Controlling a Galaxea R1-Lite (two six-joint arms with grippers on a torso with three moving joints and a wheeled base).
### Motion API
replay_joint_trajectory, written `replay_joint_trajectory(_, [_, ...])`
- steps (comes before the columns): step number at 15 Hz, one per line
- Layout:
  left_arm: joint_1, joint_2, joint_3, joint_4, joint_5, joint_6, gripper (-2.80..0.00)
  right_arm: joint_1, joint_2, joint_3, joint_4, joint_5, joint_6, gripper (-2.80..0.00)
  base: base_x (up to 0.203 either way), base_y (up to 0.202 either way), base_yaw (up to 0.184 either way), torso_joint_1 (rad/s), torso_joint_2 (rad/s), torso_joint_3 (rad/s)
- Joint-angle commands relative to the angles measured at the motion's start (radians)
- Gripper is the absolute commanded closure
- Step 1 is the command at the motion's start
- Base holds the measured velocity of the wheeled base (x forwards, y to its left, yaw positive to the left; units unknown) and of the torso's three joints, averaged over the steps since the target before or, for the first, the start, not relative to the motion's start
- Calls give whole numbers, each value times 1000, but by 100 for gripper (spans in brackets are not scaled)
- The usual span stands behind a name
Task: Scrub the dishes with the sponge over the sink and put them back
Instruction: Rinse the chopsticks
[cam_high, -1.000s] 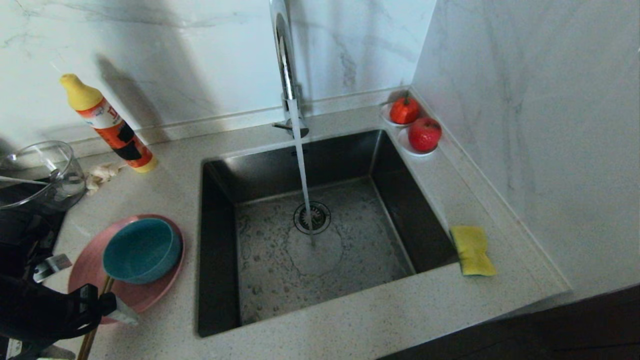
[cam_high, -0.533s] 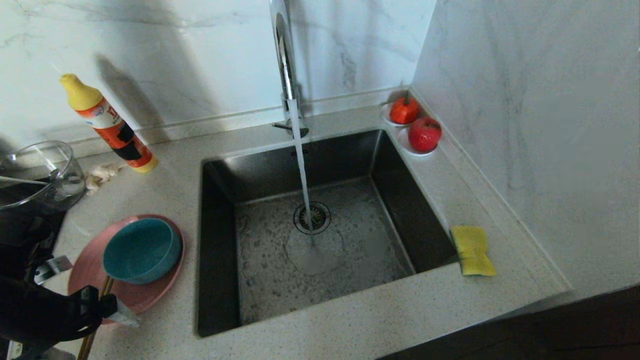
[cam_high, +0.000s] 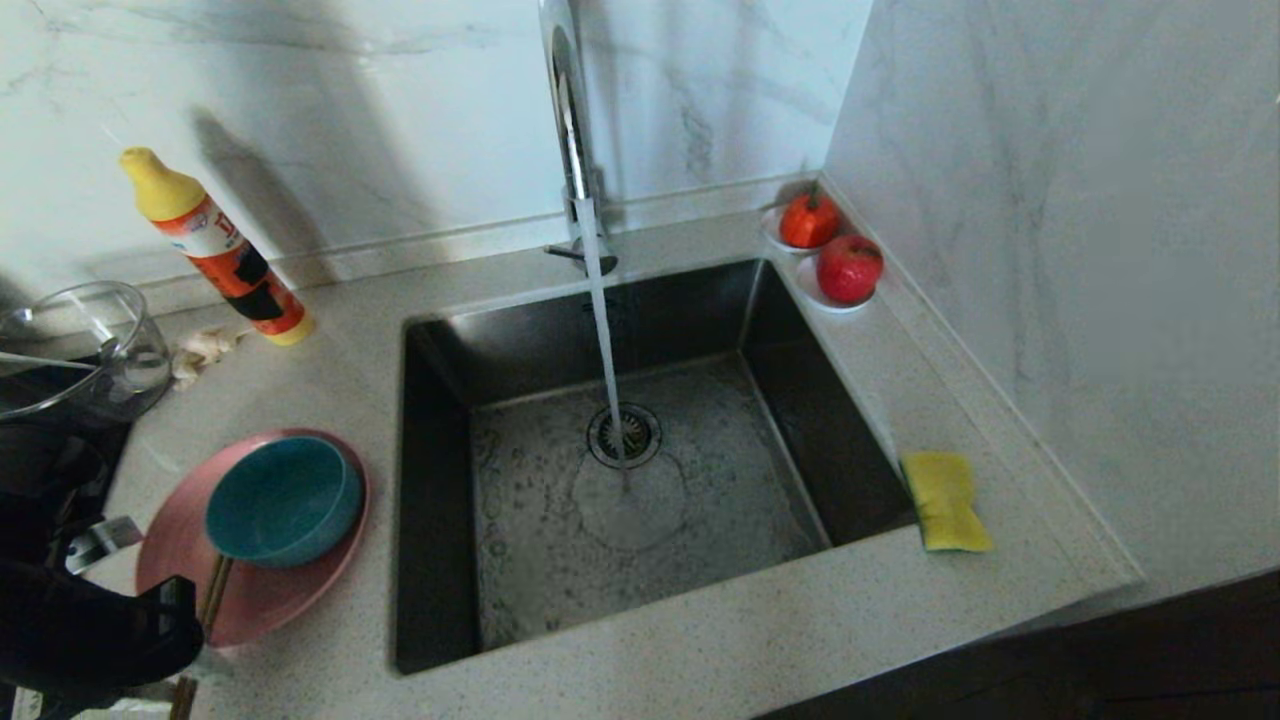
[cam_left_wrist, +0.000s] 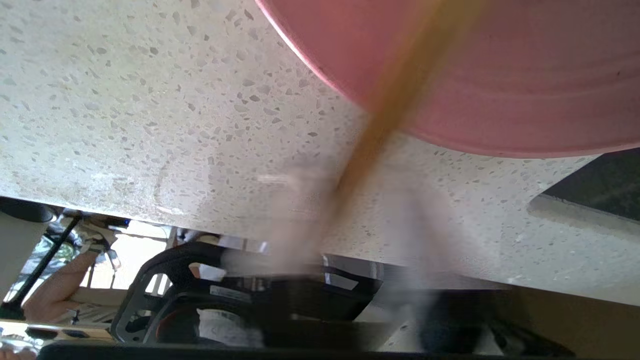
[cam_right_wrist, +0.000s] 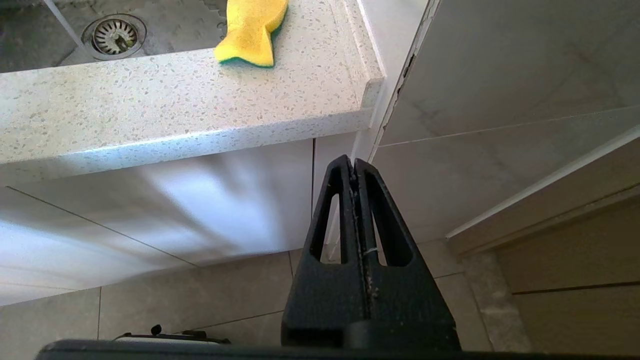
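A pink plate (cam_high: 300, 590) lies on the counter left of the sink (cam_high: 760, 500), with a teal-blue bowl (cam_high: 283, 500) on it. Brown chopsticks (cam_high: 212, 598) rest on the plate's front rim and reach past the counter's front edge. My left gripper (cam_high: 195, 655) is down at that rim, around the chopsticks (cam_left_wrist: 395, 100). In the left wrist view it (cam_left_wrist: 350, 220) straddles them just short of the plate (cam_left_wrist: 500, 75). The yellow sponge (cam_high: 945, 500) lies on the counter right of the sink. My right gripper (cam_right_wrist: 354, 162) hangs shut and empty below the counter's front edge, under the sponge (cam_right_wrist: 252, 30).
Water runs from the chrome tap (cam_high: 570, 120) into the sink by the drain (cam_high: 625, 435). An orange bottle with a yellow cap (cam_high: 215, 245) and a glass bowl (cam_high: 80, 350) stand at the back left. Two saucers with red fruit (cam_high: 848, 268) sit in the back right corner by the wall.
Part of the left gripper that stuck out toward the sink beside the plate's front rim has drawn in toward the chopsticks. The arm has stayed in place. The right arm has not moved.
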Motion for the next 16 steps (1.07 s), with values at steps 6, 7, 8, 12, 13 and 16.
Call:
replay_joint_trajectory(6, [0, -11, 8, 3, 2, -1, 0, 1, -1, 0, 0, 0, 0, 0, 0, 0, 0, 0, 0, 0])
replay_joint_trajectory(7, [0, -16, 7, 5, 2, -2, 0, 1, -1, 0, -1, 0, 0, 0, 0, 0, 0, 0, 0, 0])
replay_joint_trajectory(8, [0, -22, 7, 7, 2, -2, 0, 1, -1, 0, 0, 0, -1, 0, 0, 0, 0, 0, 0, 0])
replay_joint_trajectory(12, [1, -99, -5, 5, -6, -11, 0, 1, -1, 0, 0, 0, -1, 0, 0, 0, 0, 0, 0, 0])
replay_joint_trajectory(13, [1, -116, -7, 6, -9, -13, 0, 0, -1, 0, 0, 0, 0, 0, 0, 0, 0, 0, 0, 0])
replay_joint_trajectory(16, [1, -167, -15, 14, -9, -20, 0, 1, -1, 0, 0, 0, 0, 0, 0, 0, 0, 0, 0, 0])
